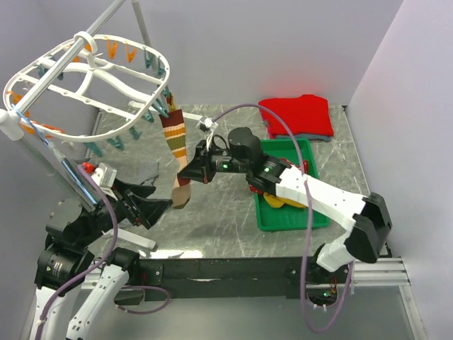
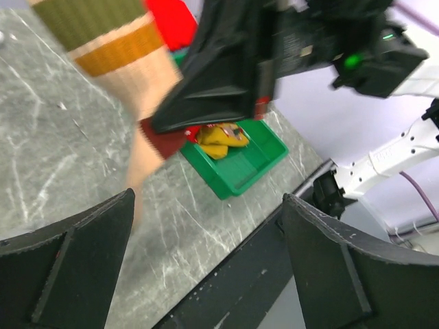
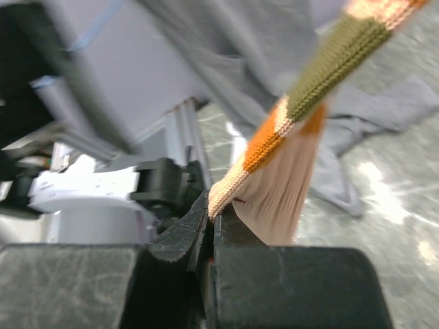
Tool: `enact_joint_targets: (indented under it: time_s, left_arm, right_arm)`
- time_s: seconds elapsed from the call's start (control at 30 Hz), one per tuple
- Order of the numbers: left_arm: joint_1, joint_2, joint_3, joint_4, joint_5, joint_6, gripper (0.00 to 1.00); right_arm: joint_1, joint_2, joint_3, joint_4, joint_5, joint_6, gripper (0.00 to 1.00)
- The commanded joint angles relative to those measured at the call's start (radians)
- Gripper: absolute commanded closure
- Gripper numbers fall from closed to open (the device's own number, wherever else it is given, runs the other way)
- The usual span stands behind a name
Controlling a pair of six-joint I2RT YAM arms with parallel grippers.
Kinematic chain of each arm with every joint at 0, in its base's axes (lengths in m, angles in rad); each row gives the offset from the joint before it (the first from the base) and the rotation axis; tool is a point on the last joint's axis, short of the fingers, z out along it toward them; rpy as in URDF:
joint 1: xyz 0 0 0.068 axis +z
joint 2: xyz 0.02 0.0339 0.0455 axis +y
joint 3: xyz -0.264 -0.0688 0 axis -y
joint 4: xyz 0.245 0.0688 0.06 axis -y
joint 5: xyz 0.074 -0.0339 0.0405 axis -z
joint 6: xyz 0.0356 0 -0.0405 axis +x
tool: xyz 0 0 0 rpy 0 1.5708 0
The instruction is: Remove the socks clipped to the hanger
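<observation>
We see one striped sock hanging by its top from a teal clip on the right rim of the white hanger, which sits high at the far left of the table. The sock drops in red, tan, olive and orange bands to a beige toe well above the marble surface. The right gripper reaches in from the right with its jaws pressed together on the sock's lower part; in the right wrist view the fabric's edge runs straight into the seam between the two fingers. The left gripper comes up from the near left with its fingers spread wide and nothing between them, its tips just beside the toe; we cannot tell whether they touch it. To the right, behind the right arm, a green tray holds a yellow sock, and a folded red garment lies beyond the tray by the back wall
</observation>
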Motion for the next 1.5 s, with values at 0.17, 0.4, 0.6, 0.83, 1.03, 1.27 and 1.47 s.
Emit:
enact_joint_targets:
  time_s: [0.17, 0.4, 0.6, 0.83, 1.03, 1.27, 1.47]
  left_arm:
    - [-0.001, 0.020, -0.010, 0.064, 0.116, 0.010, 0.05]
    - [0.000, 0.022, -0.002, 0.032, 0.147, 0.044, 0.04]
    - [-0.001, 0.030, -0.005, 0.010, 0.141, 0.067, 0.04]
    - [-0.001, 0.034, -0.016, 0.000, 0.146, 0.076, 0.03]
    - [-0.001, 0.047, -0.025, 0.007, 0.150, 0.073, 0.06]
    - [-0.001, 0.053, -0.030, 0.012, 0.161, 0.064, 0.46]
    - [-0.001, 0.043, -0.013, -0.019, 0.152, 0.073, 0.99]
  right_arm:
    - [0.076, -0.102, 0.057, -0.039, -0.007, 0.024, 1.00]
    - [0.093, -0.111, 0.082, -0.066, 0.012, 0.025, 1.00]
    - [0.093, -0.126, 0.079, -0.057, 0.003, 0.041, 1.00]
    - [0.096, -0.152, 0.085, -0.056, -0.054, 0.070, 1.00]
    - [0.111, -0.163, 0.099, 0.001, -0.100, 0.104, 1.00]
    - [0.128, -0.158, 0.103, 0.019, -0.116, 0.117, 1.00]
    - [0.128, -0.115, 0.167, -0.071, -0.070, 0.050, 0.84]
